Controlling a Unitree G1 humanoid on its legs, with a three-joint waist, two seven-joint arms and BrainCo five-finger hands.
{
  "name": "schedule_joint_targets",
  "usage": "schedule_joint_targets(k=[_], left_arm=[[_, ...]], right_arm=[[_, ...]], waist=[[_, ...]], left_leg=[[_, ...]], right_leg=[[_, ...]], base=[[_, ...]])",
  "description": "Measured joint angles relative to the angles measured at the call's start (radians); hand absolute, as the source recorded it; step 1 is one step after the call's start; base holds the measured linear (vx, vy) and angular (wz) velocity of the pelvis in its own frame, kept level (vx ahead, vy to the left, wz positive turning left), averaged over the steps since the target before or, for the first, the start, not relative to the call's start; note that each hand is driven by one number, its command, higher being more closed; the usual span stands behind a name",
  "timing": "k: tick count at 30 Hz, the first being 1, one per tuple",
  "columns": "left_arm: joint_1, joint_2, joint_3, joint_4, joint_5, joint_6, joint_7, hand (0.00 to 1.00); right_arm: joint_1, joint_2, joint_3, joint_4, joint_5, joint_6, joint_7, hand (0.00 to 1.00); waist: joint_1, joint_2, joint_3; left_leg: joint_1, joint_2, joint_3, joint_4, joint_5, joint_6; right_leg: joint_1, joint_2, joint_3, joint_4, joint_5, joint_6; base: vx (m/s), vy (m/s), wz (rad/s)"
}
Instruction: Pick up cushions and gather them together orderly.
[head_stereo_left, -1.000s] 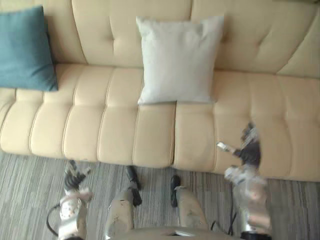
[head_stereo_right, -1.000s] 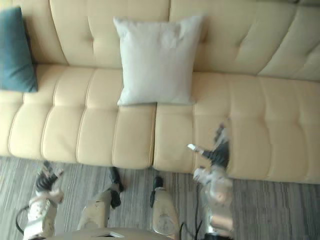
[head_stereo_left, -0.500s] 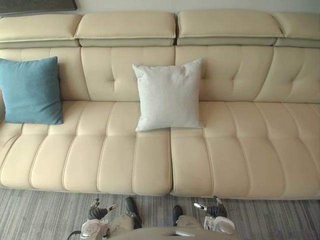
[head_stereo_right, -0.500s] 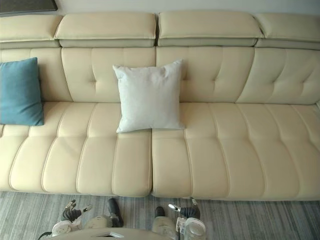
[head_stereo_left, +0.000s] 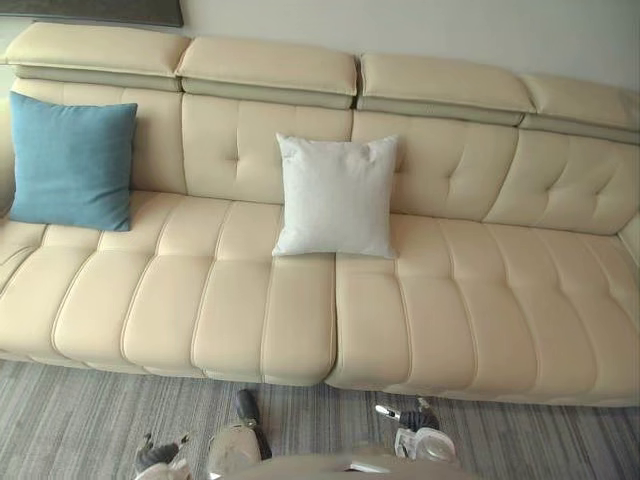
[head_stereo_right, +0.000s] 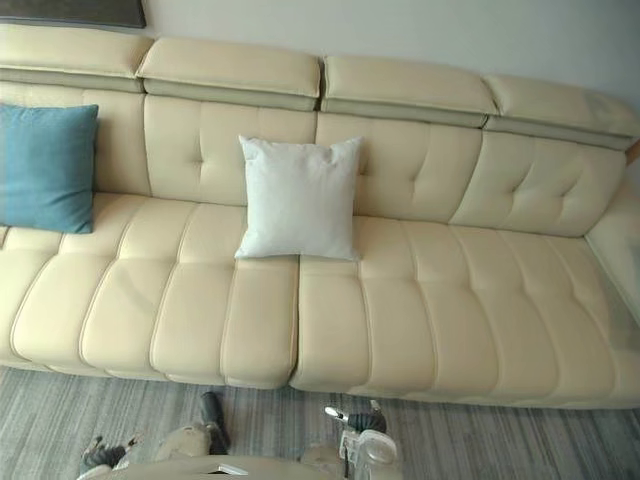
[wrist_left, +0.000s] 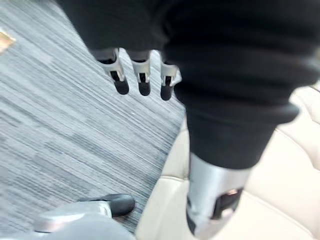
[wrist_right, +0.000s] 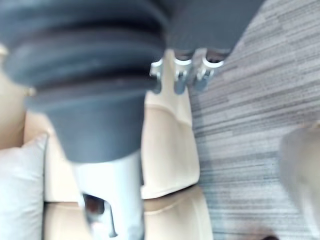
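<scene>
White cushion (head_stereo_left: 335, 195) mid-sofa (head_stereo_left: 480, 300), leaning on backrest; blue cushion (head_stereo_left: 70, 160) at left end. Left hand (wrist_left: 143, 82), right hand (head_stereo_left: 413, 422) low over carpet (head_stereo_left: 80, 420), well apart from both, fingers relaxed, empty.

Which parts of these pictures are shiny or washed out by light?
Right eye view: the sofa looks washed pale at its right end. Left eye view: soft sheen on the seat, a faint shadow beside the blue cushion.
</scene>
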Motion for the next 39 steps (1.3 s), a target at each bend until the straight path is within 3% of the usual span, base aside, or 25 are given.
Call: schedule_joint_targets(k=[2, 4, 6, 7, 10, 11, 13, 15, 18, 19, 20, 21, 22, 23, 24, 26, 29, 31, 32, 33, 34, 35, 36, 38, 39], left_arm=[[-0.015, -0.028, -0.010, 0.035, -0.016, 0.000, 0.005, 0.00], [-0.032, -0.034, -0.060, 0.064, -0.016, 0.001, 0.005, 0.00], [-0.039, -0.036, -0.093, 0.062, -0.015, -0.001, 0.005, 0.00], [-0.053, -0.007, -0.112, 0.059, -0.015, -0.004, 0.001, 0.00], [-0.048, -0.018, -0.107, 0.061, -0.013, -0.004, -0.003, 0.00], [-0.046, -0.018, -0.105, 0.063, -0.002, -0.003, -0.010, 0.00], [-0.049, -0.004, -0.106, 0.059, 0.007, -0.005, -0.023, 0.00], [-0.070, 0.014, -0.106, 0.057, 0.016, -0.005, -0.027, 0.00], [-0.074, 0.014, -0.108, 0.052, 0.026, -0.002, -0.025, 0.00], [-0.076, 0.013, -0.110, 0.052, 0.032, -0.002, -0.025, 0.00], [-0.084, 0.013, -0.115, 0.052, 0.035, -0.001, -0.026, 0.00], [-0.091, 0.020, -0.125, 0.052, 0.036, -0.001, -0.026, 0.00], [-0.100, 0.029, -0.144, 0.051, 0.036, -0.001, -0.027, 0.00], [-0.115, 0.039, -0.179, 0.050, 0.037, -0.001, -0.029, 0.00], [-0.120, 0.039, -0.191, 0.050, 0.043, -0.002, -0.036, 0.00], [-0.121, 0.046, -0.201, 0.058, 0.058, -0.001, -0.043, 0.00], [-0.125, 0.040, -0.225, 0.063, 0.076, -0.001, -0.047, 0.00], [-0.126, 0.031, -0.236, 0.060, 0.079, -0.001, -0.048, 0.00], [-0.126, 0.031, -0.235, 0.051, 0.080, -0.002, -0.050, 0.00], [-0.126, 0.029, -0.233, 0.042, 0.080, -0.003, -0.051, 0.00], [-0.125, 0.027, -0.230, 0.033, 0.082, -0.004, -0.051, 0.00], [-0.125, 0.023, -0.230, 0.027, 0.083, -0.006, -0.050, 0.00], [-0.125, 0.019, -0.228, 0.023, 0.084, -0.005, -0.050, 0.00], [-0.121, 0.009, -0.221, 0.005, 0.075, -0.012, -0.046, 0.00], [-0.115, 0.009, -0.221, -0.004, 0.074, -0.013, -0.044, 0.00]], right_arm=[[-0.053, -0.037, 0.015, -0.004, 0.000, -0.003, -0.008, 0.00], [-0.048, -0.068, 0.014, -0.006, 0.000, -0.002, -0.014, 0.00], [-0.012, -0.069, 0.012, -0.009, 0.000, 0.005, -0.024, 0.00], [0.000, -0.064, 0.013, -0.008, 0.000, 0.012, -0.037, 0.00], [0.010, -0.066, 0.011, -0.013, 0.001, 0.013, -0.038, 0.00], [0.020, -0.058, 0.011, -0.015, 0.000, 0.013, -0.037, 0.00], [0.025, -0.034, 0.011, -0.017, 0.000, 0.014, -0.036, 0.00], [0.048, 0.001, -0.001, -0.019, 0.000, 0.016, -0.036, 0.00], [0.053, 0.019, -0.005, -0.030, 0.004, 0.019, -0.036, 0.00], [0.048, 0.019, -0.004, -0.032, 0.004, 0.019, -0.036, 0.00], [0.017, 0.022, 0.006, -0.030, 0.006, 0.018, -0.036, 0.00], [-0.003, 0.023, 0.017, -0.014, 0.006, 0.019, -0.035, 0.00], [-0.013, 0.023, 0.018, -0.002, 0.005, 0.021, -0.035, 0.00], [-0.016, 0.017, 0.017, 0.002, 0.005, 0.023, -0.035, 0.00], [-0.018, 0.012, 0.015, 0.005, 0.005, 0.023, -0.035, 0.00], [-0.026, 0.007, 0.015, 0.030, 0.003, 0.019, -0.035, 0.00], [-0.023, -0.021, 0.014, 0.038, 0.002, 0.019, -0.036, 0.00], [-0.019, -0.028, 0.014, 0.040, 0.003, 0.019, -0.036, 0.00], [-0.009, -0.033, 0.020, 0.040, 0.003, 0.019, -0.037, 0.00], [-0.006, -0.033, 0.017, 0.039, 0.008, 0.018, -0.037, 0.00], [-0.006, -0.037, 0.020, 0.038, 0.009, 0.019, -0.040, 0.00], [-0.001, -0.041, 0.024, 0.029, 0.009, 0.019, -0.044, 0.00], [-0.003, -0.042, 0.024, 0.025, 0.010, 0.019, -0.048, 0.00], [-0.005, -0.041, 0.032, 0.024, 0.014, 0.022, -0.052, 0.00], [-0.006, -0.040, 0.040, 0.025, 0.017, 0.024, -0.052, 0.00]], waist=[[0.023, 0.044, 0.021], [0.001, 0.103, 0.054], [-0.005, 0.120, 0.056], [-0.014, 0.088, 0.059], [-0.020, 0.085, 0.059], [-0.016, 0.086, 0.062], [-0.015, 0.074, 0.068], [-0.029, 0.045, 0.073], [-0.028, 0.045, 0.073], [-0.028, 0.049, 0.075], [-0.025, 0.061, 0.080], [-0.026, 0.070, 0.085], [-0.027, 0.057, 0.083], [-0.029, 0.061, 0.086], [-0.039, 0.068, 0.089], [-0.050, 0.066, 0.089], [-0.061, 0.079, 0.092], [-0.068, 0.087, 0.093], [-0.069, 0.090, 0.098], [-0.066, 0.096, 0.104], [-0.059, 0.111, 0.112], [-0.050, 0.116, 0.128], [-0.047, 0.125, 0.130], [-0.017, 0.132, 0.132], [-0.009, 0.131, 0.133]], left_leg=[[-0.055, 0.006, -0.046, -0.006, 0.053, -0.007], [-0.033, 0.025, -0.065, -0.040, 0.096, -0.015], [-0.010, 0.025, -0.076, -0.049, 0.075, -0.055], [-0.036, 0.013, -0.101, 0.039, 0.033, -0.065], [-0.029, -0.005, -0.191, 0.263, -0.012, -0.020], [0.019, -0.023, -0.286, 0.280, -0.143, -0.033], [0.032, -0.040, -0.322, 0.287, -0.167, -0.037], [0.033, -0.036, -0.274, 0.305, -0.211, -0.039], [0.048, -0.013, -0.168, 0.333, -0.269, -0.022], [0.051, -0.001, -0.139, 0.335, -0.274, -0.022], [0.063, 0.048, -0.034, 0.333, -0.269, -0.003], [0.071, 0.071, 0.035, 0.330, -0.261, 0.010], [0.082, 0.075, 0.070, 0.324, -0.257, 0.016], [0.110, 0.085, 0.136, 0.316, -0.256, 0.018], [0.137, 0.098, 0.177, 0.312, -0.256, 0.018], [0.189, 0.101, 0.209, 0.297, -0.253, 0.010], [0.247, 0.109, 0.192, 0.261, -0.255, -0.023], [0.244, 0.162, 0.185, 0.351, -0.268, -0.051], [0.190, 0.228, 0.129, 0.539, -0.266, -0.043], [0.169, 0.257, 0.099, 0.623, -0.252, -0.022], [0.129, 0.295, 0.030, 0.766, -0.205, 0.043], [0.078, 0.296, -0.090, 0.899, -0.186, 0.043], [0.063, 0.278, -0.126, 0.931, -0.213, 0.031], [-0.037, 0.144, -0.236, 0.935, -0.332, 0.006], [-0.057, 0.117, -0.246, 0.911, -0.344, 0.006]], right_leg=[[0.064, 0.049, -0.008, -0.269, -0.016, 0.011], [0.092, 0.082, -0.009, -0.319, 0.020, 0.007], [0.087, 0.080, -0.006, -0.288, 0.011, -0.004], [0.040, 0.038, 0.027, -0.257, 0.008, -0.021], [-0.008, 0.021, 0.100, -0.227, 0.015, -0.010], [-0.038, 0.042, 0.178, -0.215, 0.021, -0.007], [-0.050, 0.048, 0.241, -0.228, 0.042, 0.000], [-0.057, 0.057, 0.307, -0.278, 0.085, 0.009], [-0.110, 0.079, 0.408, -0.292, 0.158, 0.025], [-0.124, 0.089, 0.402, -0.290, 0.178, 0.022], [-0.162, 0.106, 0.312, -0.290, 0.231, -0.005], [-0.187, 0.094, 0.177, -0.280, 0.232, -0.037], [-0.196, 0.078, 0.061, -0.269, 0.220, -0.056], [-0.186, 0.038, -0.156, -0.259, 0.187, -0.095], [-0.170, 0.002, -0.284, -0.248, 0.175, -0.115], [-0.152, -0.016, -0.364, -0.228, 0.169, -0.112], [-0.154, 0.031, -0.278, -0.211, 0.149, -0.111], [-0.166, 0.072, -0.217, -0.189, 0.102, -0.115], [-0.154, 0.101, -0.190, -0.187, 0.085, -0.123], [-0.142, 0.116, -0.174, -0.186, 0.079, -0.129], [-0.117, 0.144, -0.142, -0.179, 0.065, -0.142], [-0.087, 0.166, -0.090, -0.161, 0.040, -0.156], [-0.080, 0.169, -0.072, -0.152, 0.031, -0.159], [-0.071, 0.171, 0.021, -0.133, 0.003, -0.163], [-0.069, 0.171, 0.042, -0.134, -0.003, -0.161]], base=[[-0.23, -0.068, -0.92], [-0.30, -0.020, -0.27], [-0.25, 0.023, -0.18], [-0.19, 0.026, -0.45], [-0.10, 0.052, -0.77], [-0.07, 0.126, -1.23], [-0.05, 0.117, -1.13], [-0.03, 0.112, -1.05], [0.00, 0.126, -1.46], [0.02, 0.101, -2.23], [0.01, 0.040, -2.04], [0.01, 0.030, -2.03], [0.05, 0.011, -1.65], [0.07, 0.000, -1.44], [0.10, -0.029, -1.39], [0.10, -0.128, -1.13], [0.13, -0.190, -0.95], [0.12, -0.210, -0.98], [0.14, -0.223, -0.85], [0.17, -0.182, -0.97], [0.19, -0.069, -1.10], [0.21, -0.026, -1.09], [0.23, 0.039, -1.00], [0.24, 0.073, -0.99], [0.25, 0.102, -1.08]])
